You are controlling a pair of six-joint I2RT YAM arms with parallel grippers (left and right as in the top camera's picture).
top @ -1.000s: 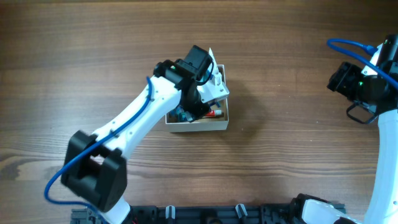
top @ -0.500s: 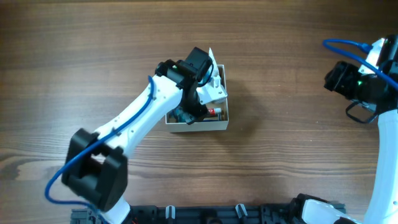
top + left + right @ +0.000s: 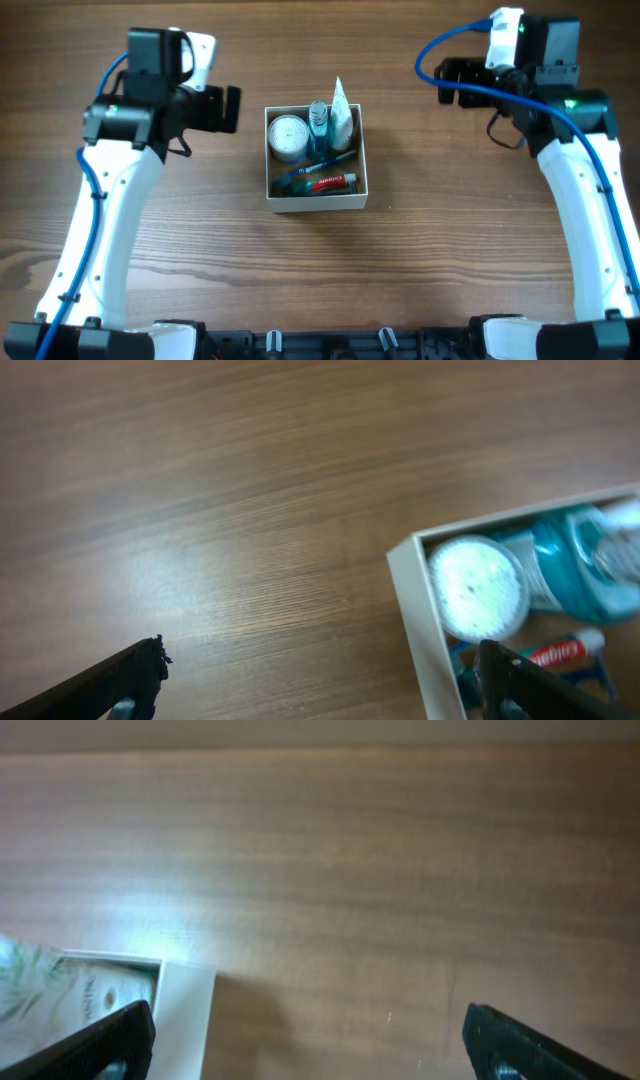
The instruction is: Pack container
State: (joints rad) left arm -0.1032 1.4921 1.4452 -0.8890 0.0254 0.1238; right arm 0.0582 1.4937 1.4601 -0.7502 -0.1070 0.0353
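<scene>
The container [image 3: 318,202], a square white-walled box, sits at the table's middle. It holds a round white jar [image 3: 288,138], a blue bottle [image 3: 318,125], a white packet [image 3: 341,118] and a toothpaste tube [image 3: 330,183]. My left gripper [image 3: 225,108] hangs to the left of the box, open and empty. In the left wrist view [image 3: 320,685] its jaws stand wide over bare wood, with the container wall [image 3: 420,620] and jar [image 3: 478,588] by the right finger. My right gripper [image 3: 448,82] is up and to the right of the box, open and empty. In the right wrist view [image 3: 305,1040] the container corner [image 3: 185,1010] shows at lower left.
Brown wooden table [image 3: 200,290] lies all around the box. A black rail [image 3: 330,345] runs along the front edge between the two arm bases.
My left arm has pulled up and out of the container to the left, and its jaws have opened. My right arm has swung in from the right edge toward the back.
</scene>
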